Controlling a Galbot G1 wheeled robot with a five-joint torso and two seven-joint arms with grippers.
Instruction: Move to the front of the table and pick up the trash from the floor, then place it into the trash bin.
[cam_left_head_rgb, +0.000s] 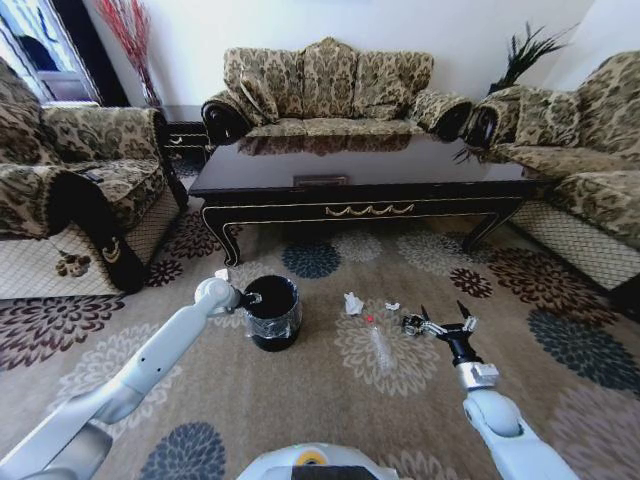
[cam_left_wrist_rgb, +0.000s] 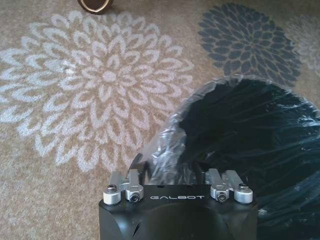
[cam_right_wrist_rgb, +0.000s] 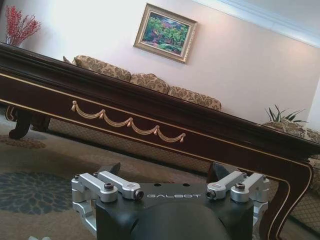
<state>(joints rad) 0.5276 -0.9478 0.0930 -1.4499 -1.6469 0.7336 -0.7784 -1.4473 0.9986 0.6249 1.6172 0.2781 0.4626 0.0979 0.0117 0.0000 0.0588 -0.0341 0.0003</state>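
The black trash bin (cam_left_head_rgb: 272, 312) stands on the floor (cam_left_head_rgb: 300, 400), its plastic wrap (cam_left_wrist_rgb: 175, 145) shining. My left gripper (cam_left_head_rgb: 250, 297) sits at the bin's near-left rim, pressed against that plastic (cam_left_wrist_rgb: 172, 165). The trash lies to the right of the bin: a white paper wad (cam_left_head_rgb: 352, 303), a clear bottle (cam_left_head_rgb: 380, 345) with a red cap, a small white scrap (cam_left_head_rgb: 392, 307) and a dark scrap (cam_left_head_rgb: 410, 322). My right gripper (cam_left_head_rgb: 442, 318) (cam_right_wrist_rgb: 165, 170) hovers open just right of the dark scrap, holding nothing. The table (cam_left_head_rgb: 360, 185) (cam_right_wrist_rgb: 150, 125) stretches across in front.
Patterned sofas (cam_left_head_rgb: 330, 85) surround the table on three sides, with an armchair (cam_left_head_rgb: 80, 190) close on the left. Open carpet spreads between me and the table.
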